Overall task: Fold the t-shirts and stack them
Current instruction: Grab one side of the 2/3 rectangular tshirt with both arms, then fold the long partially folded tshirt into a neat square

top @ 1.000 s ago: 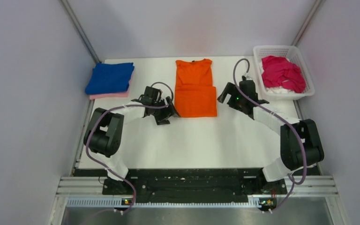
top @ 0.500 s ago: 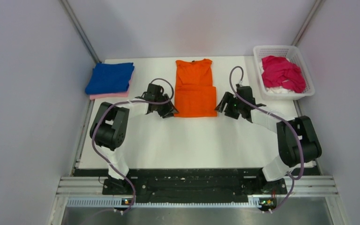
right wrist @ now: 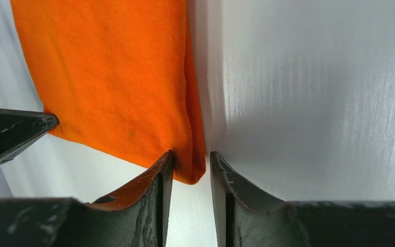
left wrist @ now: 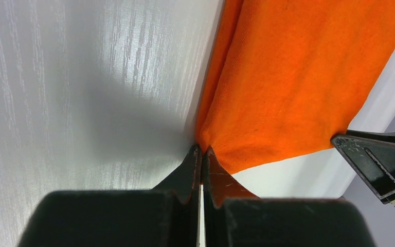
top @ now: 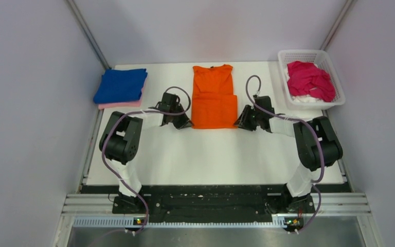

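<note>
The orange t-shirt (top: pixel 214 98) lies flat at the table's back centre, its lower half folded up. At its near left corner my left gripper (top: pixel 186 124) is shut, pinching the orange cloth (left wrist: pixel 288 77) between its tips (left wrist: pixel 201 149). At the near right corner, my right gripper (top: pixel 238 124) straddles the folded edge (right wrist: pixel 133 77). Its jaws (right wrist: pixel 190 155) stand partly apart, with a gap beside the cloth. A folded blue t-shirt (top: pixel 121 85) rests on a pink one (top: pixel 117 105) at the back left. A magenta t-shirt (top: pixel 311 80) lies crumpled in the basket.
The white lattice basket (top: pixel 308 52) stands at the back right corner, with some white cloth under the magenta shirt. Grey walls close in the table on the left, back and right. Bare white tabletop (top: pixel 211 154) stretches between the shirt and the arm bases.
Both grippers have moved inward to the orange shirt's near corners. The left jaws have shut on the left corner. The right jaws have narrowed around the right corner.
</note>
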`<state>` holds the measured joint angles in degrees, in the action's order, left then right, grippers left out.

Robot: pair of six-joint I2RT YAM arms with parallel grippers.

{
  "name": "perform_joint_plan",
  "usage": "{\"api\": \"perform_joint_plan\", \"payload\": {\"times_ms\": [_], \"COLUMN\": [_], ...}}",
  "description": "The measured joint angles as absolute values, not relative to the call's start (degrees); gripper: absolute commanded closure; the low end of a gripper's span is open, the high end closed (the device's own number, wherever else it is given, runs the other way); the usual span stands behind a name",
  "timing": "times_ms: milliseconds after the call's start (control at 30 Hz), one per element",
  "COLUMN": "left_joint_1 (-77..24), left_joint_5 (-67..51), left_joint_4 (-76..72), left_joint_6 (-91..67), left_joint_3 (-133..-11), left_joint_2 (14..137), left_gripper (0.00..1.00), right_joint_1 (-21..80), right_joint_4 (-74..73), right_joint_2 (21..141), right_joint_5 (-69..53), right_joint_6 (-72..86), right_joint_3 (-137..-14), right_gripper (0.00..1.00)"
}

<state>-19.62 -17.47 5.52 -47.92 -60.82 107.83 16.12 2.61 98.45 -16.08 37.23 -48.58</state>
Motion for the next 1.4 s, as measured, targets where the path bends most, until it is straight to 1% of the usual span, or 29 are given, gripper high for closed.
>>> {"api": "perform_joint_plan", "payload": {"times_ms": [133, 200, 233, 267, 533, 667, 700, 733, 767, 867, 1067, 1133, 1267, 1400], "left_joint_1": [-19.64, -19.68, -19.70, -19.75, -20.05, -20.88, -21.30, -22.24, -22.74, -23.86, -25.61, -25.67, -25.74, -25.76], "left_joint_5": [-17.45, -17.23, -17.04, -16.88, -15.42, -13.56, -13.06, -12.45, -12.12, -11.57, -10.79, -10.31, -8.32, -6.22], "left_joint_4": [3.88, 2.59, 2.20, 1.56, -0.95, -0.54, 0.12, 2.66, 4.36, 10.72, 22.94, 25.63, 28.51, 28.16], "left_joint_6": [-47.92, -47.92, -47.92, -47.90, -47.55, -47.20, -47.18, -46.96, -46.72, -46.24, -45.93, -45.60, -44.88, -44.40], "left_joint_3": [-59.66, -58.54, -58.06, -57.41, -51.13, -45.74, -43.77, -39.99, -38.94, -36.47, -36.51, -36.99, -37.76, -38.44], "left_joint_2": [107.33, 106.76, 106.48, 106.06, 101.34, 96.01, 93.80, 88.29, 85.58, 75.31, 49.04, 43.62, 37.50, 38.44], "left_gripper": [1.00, 1.00, 1.00, 1.00, 1.00, 1.00, 1.00, 1.00, 1.00, 1.00, 1.00, 1.00, 1.00, 1.00], "right_joint_1": [16.64, 16.86, 16.95, 17.10, 18.22, 20.16, 22.00, 22.04, 22.68, 23.53, 23.90, 23.90, 23.86, 23.07], "right_joint_4": [3.90, 4.56, 4.89, 5.28, 6.35, 4.58, 0.93, 0.78, 0.25, -3.79, -9.13, -9.61, -10.07, -7.42], "right_joint_2": [99.42, 99.81, 99.96, 100.22, 100.68, 96.27, 90.04, 89.89, 88.07, 78.56, 60.45, 57.32, 55.68, 57.23], "right_joint_5": [-16.45, -16.75, -16.78, -16.80, -18.68, -19.70, -21.21, -21.23, -22.09, -26.15, -35.27, -37.32, -39.42, -40.91], "right_joint_6": [37.71, 37.85, 38.02, 38.19, 39.27, 39.24, 39.22, 39.20, 39.07, 38.72, 38.15, 38.33, 38.87, 40.21], "right_joint_3": [-48.58, -48.56, -48.49, -48.42, -47.77, -43.99, -40.77, -40.75, -40.01, -36.32, -35.62, -35.68, -36.10, -36.88], "right_gripper": [0.79, 0.87, 0.96, 1.00, 1.00, 1.00, 1.00, 1.00, 1.00, 1.00, 1.00, 1.00, 1.00, 1.00]}}
